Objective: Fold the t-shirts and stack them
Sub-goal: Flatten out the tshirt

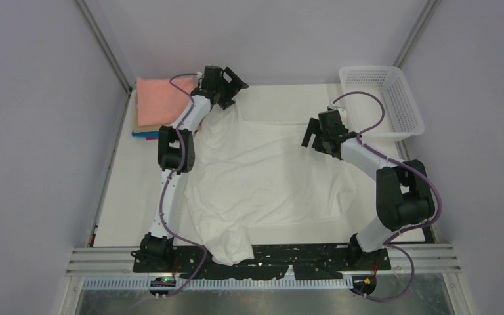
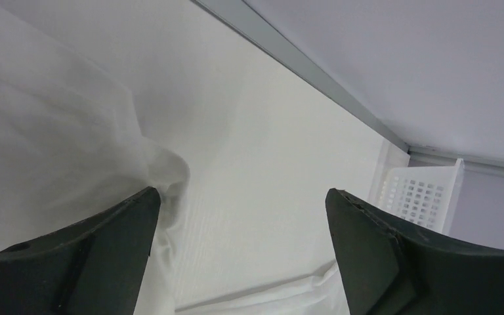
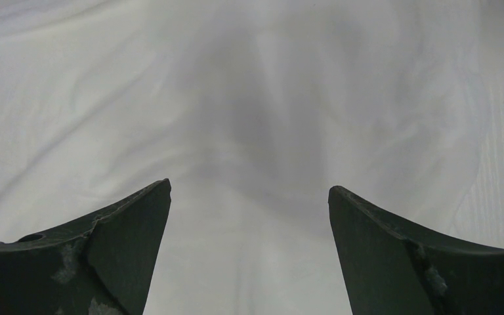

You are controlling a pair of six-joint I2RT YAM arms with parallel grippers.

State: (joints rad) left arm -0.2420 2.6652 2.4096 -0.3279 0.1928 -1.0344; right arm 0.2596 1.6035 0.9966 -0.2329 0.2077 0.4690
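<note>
A white t-shirt (image 1: 262,177) lies spread and wrinkled across the table, its near part hanging over the front rail; no print shows. A stack of folded shirts, salmon-pink (image 1: 157,98) on top with tan, blue and magenta edges below, sits at the far left. My left gripper (image 1: 235,84) is open and empty above the shirt's far left corner; that cloth shows in the left wrist view (image 2: 52,131). My right gripper (image 1: 312,138) is open and empty, hovering over the shirt's right side, which also shows in the right wrist view (image 3: 249,118).
A white plastic mesh basket (image 1: 384,98) stands at the far right corner; it also shows in the left wrist view (image 2: 420,197). Walls enclose the table on the left, back and right. Bare white table (image 1: 282,98) lies beyond the shirt.
</note>
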